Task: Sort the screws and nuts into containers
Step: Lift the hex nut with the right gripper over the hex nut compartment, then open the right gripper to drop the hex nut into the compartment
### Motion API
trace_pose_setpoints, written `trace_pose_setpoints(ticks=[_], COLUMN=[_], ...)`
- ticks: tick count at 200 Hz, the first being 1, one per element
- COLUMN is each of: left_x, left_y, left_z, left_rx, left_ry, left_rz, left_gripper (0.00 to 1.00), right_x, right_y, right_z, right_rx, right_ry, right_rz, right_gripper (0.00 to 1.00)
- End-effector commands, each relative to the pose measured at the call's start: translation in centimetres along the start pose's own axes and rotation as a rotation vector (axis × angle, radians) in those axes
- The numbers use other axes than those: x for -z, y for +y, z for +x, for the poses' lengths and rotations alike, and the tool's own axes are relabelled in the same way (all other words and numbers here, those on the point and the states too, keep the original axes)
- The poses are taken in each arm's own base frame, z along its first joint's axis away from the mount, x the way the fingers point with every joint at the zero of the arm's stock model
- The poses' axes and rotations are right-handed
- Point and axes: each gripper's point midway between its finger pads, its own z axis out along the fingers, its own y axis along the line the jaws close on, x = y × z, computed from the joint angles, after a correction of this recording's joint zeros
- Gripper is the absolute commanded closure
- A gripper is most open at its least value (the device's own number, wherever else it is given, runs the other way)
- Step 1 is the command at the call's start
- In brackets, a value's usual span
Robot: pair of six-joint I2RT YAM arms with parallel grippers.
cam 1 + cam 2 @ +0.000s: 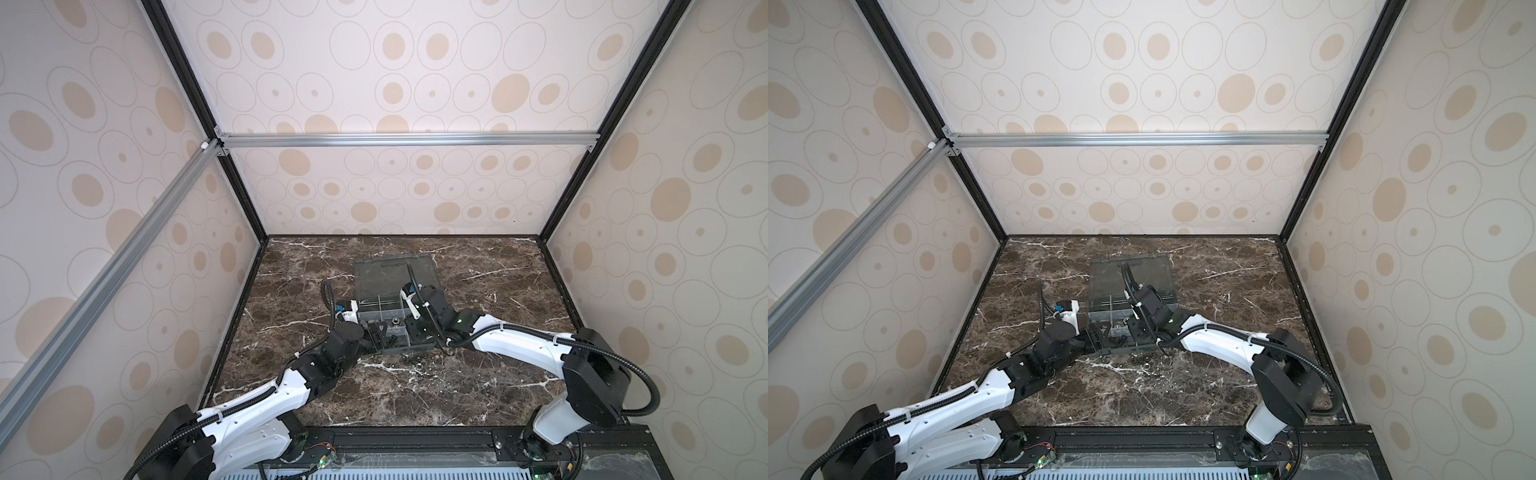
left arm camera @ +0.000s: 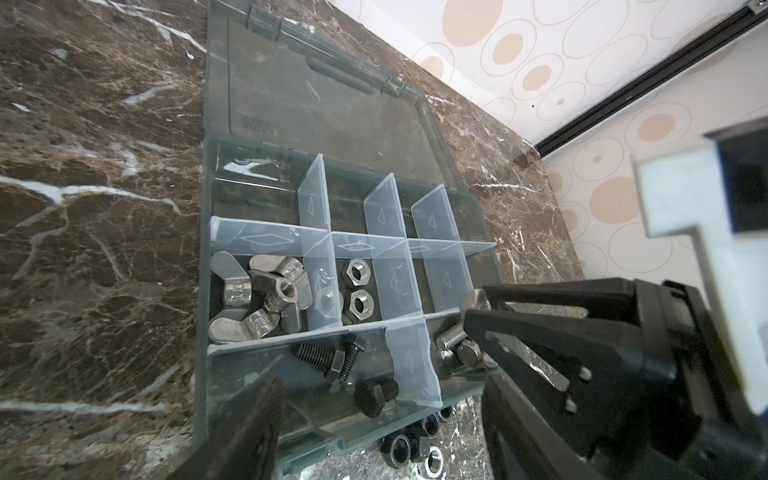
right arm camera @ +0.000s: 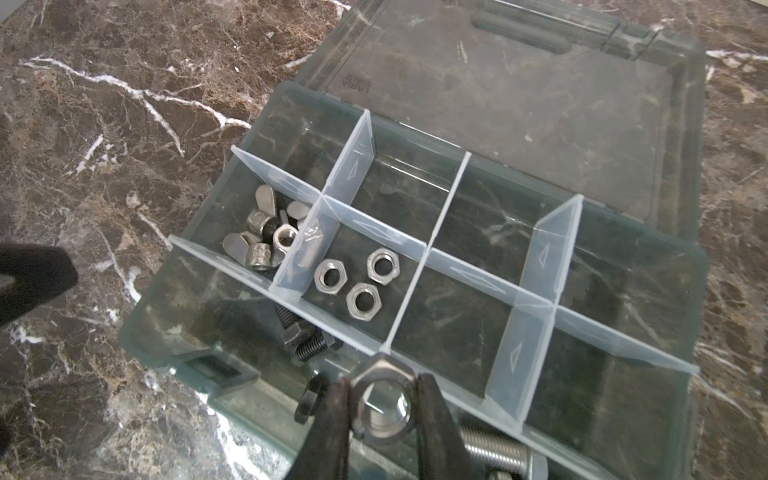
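1. Both top views look down from high above the robot's side onto the marble table (image 1: 457, 399); far off, the organizer box (image 1: 382, 309) is small, contents probably unreadable.
2. Left wrist view: close, slanting across the box toward its lid (image 2: 332, 95).
3. Right wrist view: close above the same compartments (image 3: 478, 216).
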Motion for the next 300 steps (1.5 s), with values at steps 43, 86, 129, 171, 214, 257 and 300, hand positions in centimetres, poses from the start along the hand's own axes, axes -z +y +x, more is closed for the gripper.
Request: trace_pose_setpoints(ticks=[43, 86, 129, 171, 214, 257, 300], left_x=[0.3, 0.6, 0.5, 0.0, -0.4, -0.7, -1.2], left_y=[1.1, 1.3, 0.6, -0.5, -1.3, -2.1, -3.5], left_z=[0.2, 0.0, -0.4, -0.2, -0.2, -0.5, 0.4], left_rx=[0.038, 0.039, 0.018, -0.014, -0.040, -0.056, -0.104], left_ry=[-0.009, -0.022, -0.027, -0.005, 0.005, 0.002, 0.039], left_rz=[-0.021, -0.027, -0.008, 0.028, 0.054, 0.082, 0.092], left_gripper=[0.24, 0.24, 0.24, 0.24, 0.25, 0.27, 0.27], right_x=[-4.1, -5.2, -4.9, -3.3, -0.4, 2.9, 5.0], right_y=[0.9, 1.3, 1.3, 0.7, -1.2, -3.2, -5.6], right_z=[-1.5, -1.9, -1.9, -1.5, -0.8, 0.3, 2.9], right_rx=[0.033, 0.010, 0.000, -0.021, -0.020, -0.041, -0.080], right_ry=[0.071, 0.082, 0.089, 0.079, 0.068, 0.045, 0.049], right_rz=[-0.035, -0.053, -0.057, -0.055, -0.017, 0.014, 0.060], right_gripper=[0.79, 0.65, 0.57, 0.56, 0.56, 0.55, 0.55])
